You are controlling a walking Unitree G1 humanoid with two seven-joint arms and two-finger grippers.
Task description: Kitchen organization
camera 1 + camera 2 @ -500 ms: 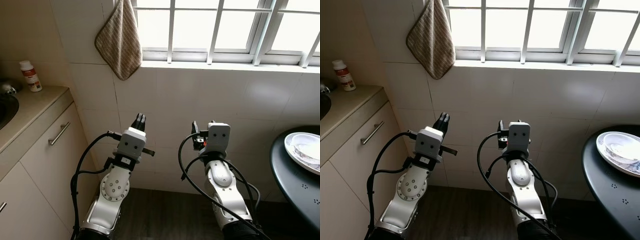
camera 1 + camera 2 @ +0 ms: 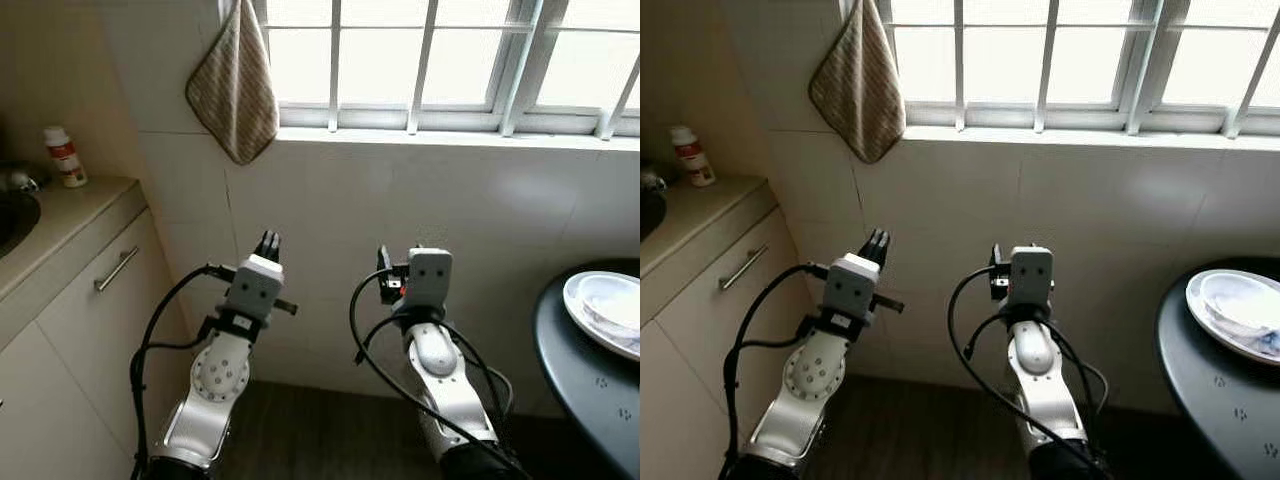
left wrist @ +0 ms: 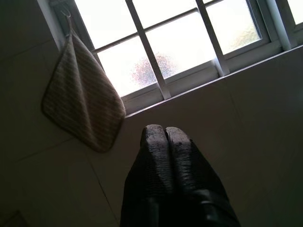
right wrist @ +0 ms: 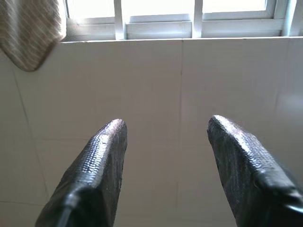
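Note:
Both arms are raised in front of a white tiled wall below a barred window. My left gripper [image 2: 269, 240] points up toward a brown striped towel [image 2: 233, 90] that hangs beside the window; in the left wrist view its fingertips [image 3: 155, 135] are pressed together with nothing between them. My right gripper [image 4: 165, 124] is open and empty, facing bare tiles. A white plate [image 2: 605, 310] rests on a dark round table [image 2: 580, 390] at the right. A white bottle with a red label [image 2: 65, 156] stands on the beige counter [image 2: 70, 215] at the left.
A sink [image 2: 10, 215] is set into the counter at the far left. Beige cabinet fronts with a metal handle [image 2: 117, 268] run below it. Dark floor [image 2: 320, 430] lies between the cabinets and the table. The window sill [image 2: 450, 135] juts out above the grippers.
The whole picture has shifted slightly, so the camera moved. Both arms hold the same pose, the left gripper shut and the right open as before.

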